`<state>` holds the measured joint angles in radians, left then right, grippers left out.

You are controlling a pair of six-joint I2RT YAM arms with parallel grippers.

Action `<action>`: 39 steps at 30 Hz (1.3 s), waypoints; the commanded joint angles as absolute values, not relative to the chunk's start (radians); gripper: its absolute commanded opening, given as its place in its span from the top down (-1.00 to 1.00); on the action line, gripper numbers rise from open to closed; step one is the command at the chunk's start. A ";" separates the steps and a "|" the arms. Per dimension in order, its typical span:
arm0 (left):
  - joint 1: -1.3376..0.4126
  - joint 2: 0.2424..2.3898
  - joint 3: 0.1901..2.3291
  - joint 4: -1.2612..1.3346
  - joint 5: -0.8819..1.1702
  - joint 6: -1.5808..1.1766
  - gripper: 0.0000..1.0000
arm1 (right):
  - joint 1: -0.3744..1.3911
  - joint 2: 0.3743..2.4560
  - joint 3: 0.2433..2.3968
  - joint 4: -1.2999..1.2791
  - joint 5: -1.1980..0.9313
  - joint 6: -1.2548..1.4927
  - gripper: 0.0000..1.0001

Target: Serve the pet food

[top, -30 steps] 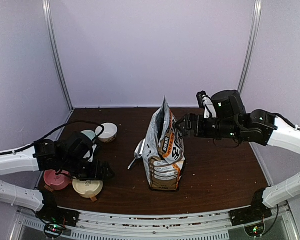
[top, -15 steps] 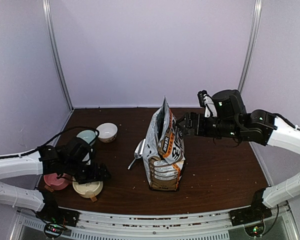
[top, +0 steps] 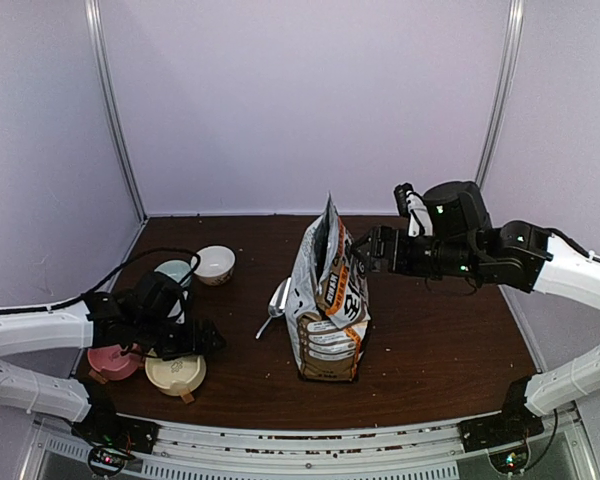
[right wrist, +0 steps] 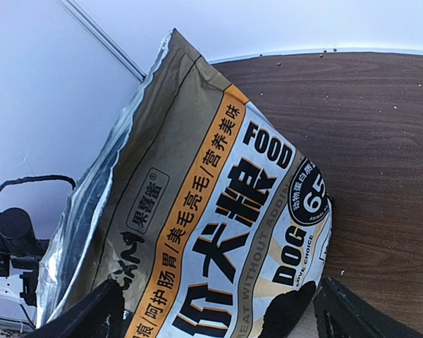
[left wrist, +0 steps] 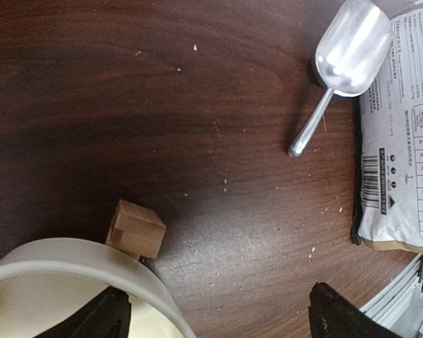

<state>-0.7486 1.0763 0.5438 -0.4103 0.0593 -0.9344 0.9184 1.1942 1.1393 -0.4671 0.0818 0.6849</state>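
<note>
No pet food shows; the inside of the printed foil bag (top: 328, 300) standing mid-table is hidden. The bag's top is open. My right gripper (top: 362, 254) is open beside the bag's upper right side; in the right wrist view the bag (right wrist: 197, 211) fills the space ahead of the spread jaws (right wrist: 222, 313). My left gripper (top: 204, 340) is open and empty, low over the right rim of a cream bowl (top: 176, 374). In the left wrist view one of the gripper's (left wrist: 215, 320) fingers (left wrist: 92, 320) is over the cream bowl (left wrist: 70, 257). A metal scoop (top: 277, 300) lies left of the bag and shows in the left wrist view (left wrist: 345, 53).
A pink bowl (top: 113, 360), a pale teal bowl (top: 173, 271) and a white bowl (top: 215, 263) sit on the left side. The cream bowl has a small wooden block handle (left wrist: 135, 229). Crumbs dot the dark wooden table (top: 430, 350). The bag's edge (left wrist: 402, 141) is right of the scoop.
My left arm has drawn back a little to the left by the cream bowl, uncovering more of the teal bowl. The right arm and the bag have hardly moved.
</note>
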 commanded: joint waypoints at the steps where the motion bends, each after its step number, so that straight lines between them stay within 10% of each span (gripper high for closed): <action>1: -0.728 1.101 0.539 -0.350 0.052 -0.900 -0.81 | 0.913 1.176 1.128 -0.446 0.071 0.701 -0.89; 39: -0.538 1.485 0.707 -0.008 0.091 -0.717 -0.81 | 0.911 1.122 1.114 -0.469 0.123 0.732 -0.89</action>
